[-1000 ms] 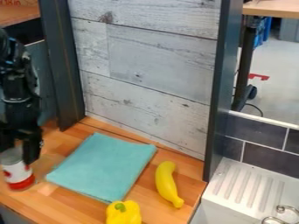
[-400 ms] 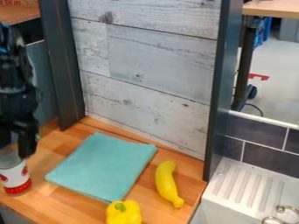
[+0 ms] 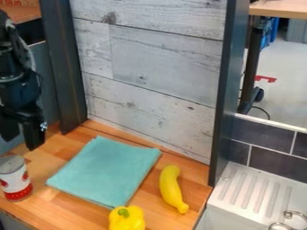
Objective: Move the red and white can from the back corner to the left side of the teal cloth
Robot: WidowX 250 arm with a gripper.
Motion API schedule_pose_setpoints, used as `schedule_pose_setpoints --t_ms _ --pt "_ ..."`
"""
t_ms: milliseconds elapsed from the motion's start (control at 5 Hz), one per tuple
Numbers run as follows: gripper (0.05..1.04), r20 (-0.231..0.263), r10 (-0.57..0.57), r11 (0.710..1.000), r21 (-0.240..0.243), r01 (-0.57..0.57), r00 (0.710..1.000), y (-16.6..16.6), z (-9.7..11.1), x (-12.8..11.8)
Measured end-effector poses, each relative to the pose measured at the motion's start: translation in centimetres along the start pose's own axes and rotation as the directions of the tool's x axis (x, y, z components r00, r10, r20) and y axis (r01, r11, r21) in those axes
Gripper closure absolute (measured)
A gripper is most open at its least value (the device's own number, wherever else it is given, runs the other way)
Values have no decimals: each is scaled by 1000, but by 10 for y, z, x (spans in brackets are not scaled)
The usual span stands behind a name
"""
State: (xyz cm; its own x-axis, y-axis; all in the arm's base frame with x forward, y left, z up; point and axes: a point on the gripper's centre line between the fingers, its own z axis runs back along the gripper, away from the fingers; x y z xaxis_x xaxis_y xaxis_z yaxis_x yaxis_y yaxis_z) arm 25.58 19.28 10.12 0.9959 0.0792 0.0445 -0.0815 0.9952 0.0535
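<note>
hand fingers apart, above can | teal cloth beside can | banana, yellow pepper near cloth

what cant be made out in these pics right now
- yellow pepper, camera view: underside, cut off by the bottom edge
- black arm, camera view: base, cut off by the picture's edge
- can, camera view: back, hidden by its own front
- teal cloth, camera view: underside, hidden by its top
- white sink, camera view: remainder, cut off by right and bottom edges
</note>
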Motion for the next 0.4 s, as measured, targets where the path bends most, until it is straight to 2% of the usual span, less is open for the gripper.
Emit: schedule_pose_setpoints --t_ms 200,400 --pt "81 -39 -44 998 -35 43 998 -18 15 -11" --pt "81 -73 -154 987 -65 150 985 -54 24 -23"
